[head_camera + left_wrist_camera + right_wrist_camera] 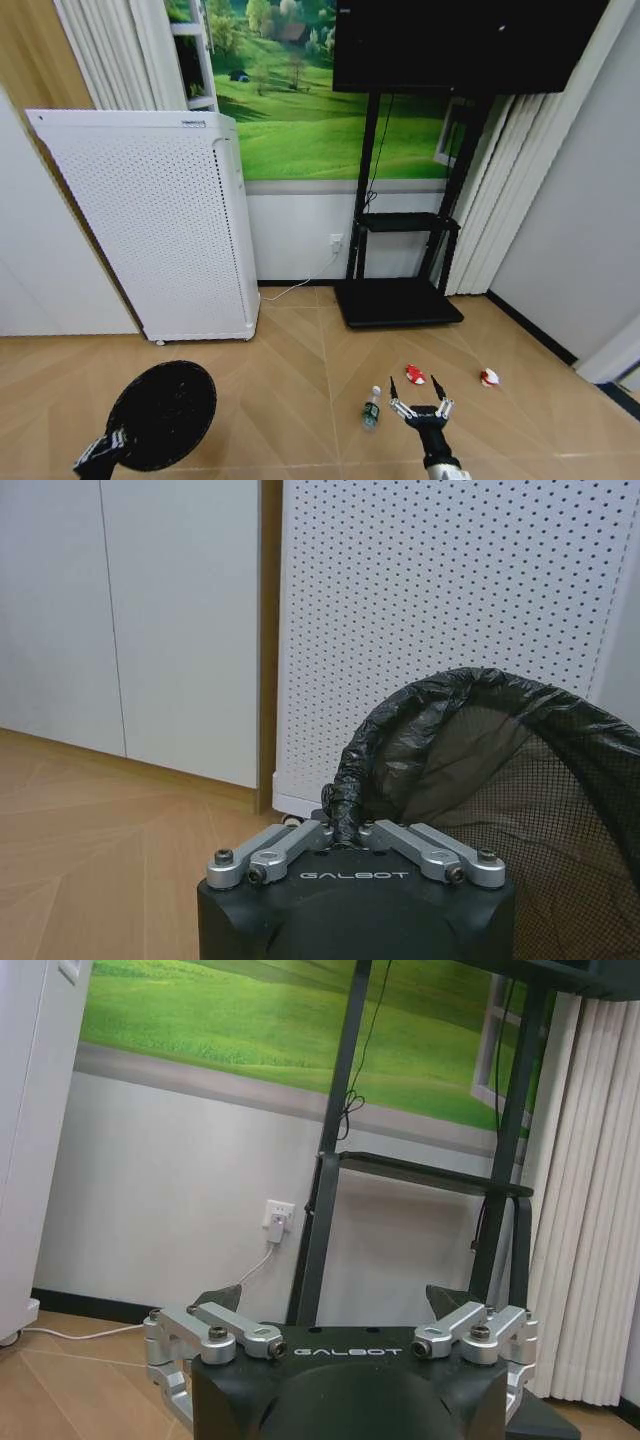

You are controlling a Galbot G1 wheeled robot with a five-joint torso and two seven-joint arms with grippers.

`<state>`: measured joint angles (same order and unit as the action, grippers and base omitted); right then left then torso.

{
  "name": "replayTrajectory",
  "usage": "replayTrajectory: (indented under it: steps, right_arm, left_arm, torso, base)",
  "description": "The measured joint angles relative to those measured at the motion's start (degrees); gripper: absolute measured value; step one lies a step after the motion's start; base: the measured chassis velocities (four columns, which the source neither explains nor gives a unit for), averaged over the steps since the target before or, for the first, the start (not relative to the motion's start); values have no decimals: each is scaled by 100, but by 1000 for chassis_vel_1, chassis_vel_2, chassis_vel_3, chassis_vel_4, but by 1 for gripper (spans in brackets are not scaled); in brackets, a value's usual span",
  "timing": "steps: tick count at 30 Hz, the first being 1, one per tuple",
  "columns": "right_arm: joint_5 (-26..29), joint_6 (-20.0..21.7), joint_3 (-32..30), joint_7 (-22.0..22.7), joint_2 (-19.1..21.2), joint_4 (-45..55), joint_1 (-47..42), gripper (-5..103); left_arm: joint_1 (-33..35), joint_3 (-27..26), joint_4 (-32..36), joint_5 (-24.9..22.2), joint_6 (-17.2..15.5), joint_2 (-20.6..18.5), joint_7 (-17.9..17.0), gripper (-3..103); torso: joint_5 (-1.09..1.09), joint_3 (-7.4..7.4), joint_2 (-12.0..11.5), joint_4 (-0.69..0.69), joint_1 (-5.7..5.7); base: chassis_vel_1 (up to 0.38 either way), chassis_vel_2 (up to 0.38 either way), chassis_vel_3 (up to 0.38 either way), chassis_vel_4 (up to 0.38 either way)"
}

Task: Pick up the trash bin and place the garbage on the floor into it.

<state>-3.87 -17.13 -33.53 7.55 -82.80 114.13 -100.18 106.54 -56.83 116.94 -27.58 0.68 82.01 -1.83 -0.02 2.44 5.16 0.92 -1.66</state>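
Observation:
The trash bin (163, 413) is a black round mesh basket with a black liner, held up at the lower left of the head view. My left gripper (103, 450) is shut on its rim; the left wrist view shows the fingers (285, 847) pinching the liner-wrapped rim of the bin (480, 770). The garbage lies on the floor: a small greenish bottle (372, 408), a red-and-white scrap (414, 375) and another red-and-white scrap (489, 377). My right gripper (421, 395) hangs open between the bottle and the scraps, holding nothing; its fingers (215, 1332) stand wide apart in the right wrist view.
A tall white perforated cabinet (160, 220) stands at the left, just behind the bin. A black TV stand (398, 300) with a wide base sits against the back wall. A white cable (290, 290) runs along the floor. Curtains (510, 190) hang at the right.

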Motion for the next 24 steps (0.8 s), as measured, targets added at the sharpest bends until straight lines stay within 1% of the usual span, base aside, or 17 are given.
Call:
replayTrajectory:
  steps: [2, 4, 6, 9, 12, 13, 15, 16, 17, 18, 21, 24]
  right_arm:
    - [151, 110, 40, 9, 138, -89, 124, 100]
    - [198, 113, 54, 8, 187, -131, 168, 100]
    - [334, 91, 123, 7, 360, -336, 364, 100]
    - [380, 95, 153, 6, 422, -432, 455, 100]
    - [499, 322, 287, -2, 759, -1009, 1026, 100]
    - [499, 322, 287, -2, 759, -1009, 1026, 100]
    - [683, 538, 458, -60, 969, -1350, 1270, 100]
    - [683, 538, 458, -60, 969, -1350, 1270, 100]
    - [780, 642, 568, -71, 1076, -1535, 1368, 100]
    - [862, 788, 809, -73, 1238, -1905, 1568, 100]
    - [863, 855, 960, -71, 1309, -2119, 1704, 100]
    - [1011, 1169, 1586, 78, 1469, -2749, 2183, 100]
  left_arm:
    - [12, 16, 0, 8, 18, 12, 18, 4]
    - [15, 20, 1, 10, 19, 14, 25, 4]
    - [17, 42, 13, 16, 20, 18, 39, 4]
    - [16, 51, 20, 17, 21, 19, 40, 4]
    - [17, 91, 67, 27, 42, 9, 48, 4]
    - [17, 91, 67, 27, 42, 9, 48, 4]
    - [4, 105, 90, 26, 59, -11, 48, 4]
    - [4, 105, 90, 26, 59, -11, 48, 4]
    - [-4, 109, 93, 25, 59, -18, 37, 4]
    - [-10, 117, 98, 25, 59, -23, -2, 4]
    - [-4, 122, 108, 27, 59, -22, -12, 4]
    - [58, 133, 147, 73, 54, 4, -33, 4]
  torso:
    - [1, 0, 0, 0, 0]
    - [1, 0, 0, 0, 0]
    - [3, 0, 0, 0, 0]
    - [3, 0, 0, 0, 0]
    - [3, 0, 0, 0, 0]
    - [3, 0, 0, 0, 0]
    - [3, 0, 0, 0, 0]
    - [3, 0, 0, 0, 0]
    - [2, 0, 0, 0, 0]
    - [2, 0, 0, 1, 0]
    - [2, 0, 0, 1, 0]
    - [3, 1, 0, 0, -1]
  base:
    - [91, 27, -81, -69]
    - [59, 27, -51, -40]
    - [0, 0, 0, 0]
    - [0, 0, 0, 0]
    - [-32, -33, 26, 21]
    - [0, 0, 0, 0]
    - [0, 0, 0, 0]
    - [0, 0, 0, 0]
    - [0, 0, 0, 0]
    - [0, 0, 0, 0]
    - [0, 0, 0, 0]
    - [0, 0, 0, 0]
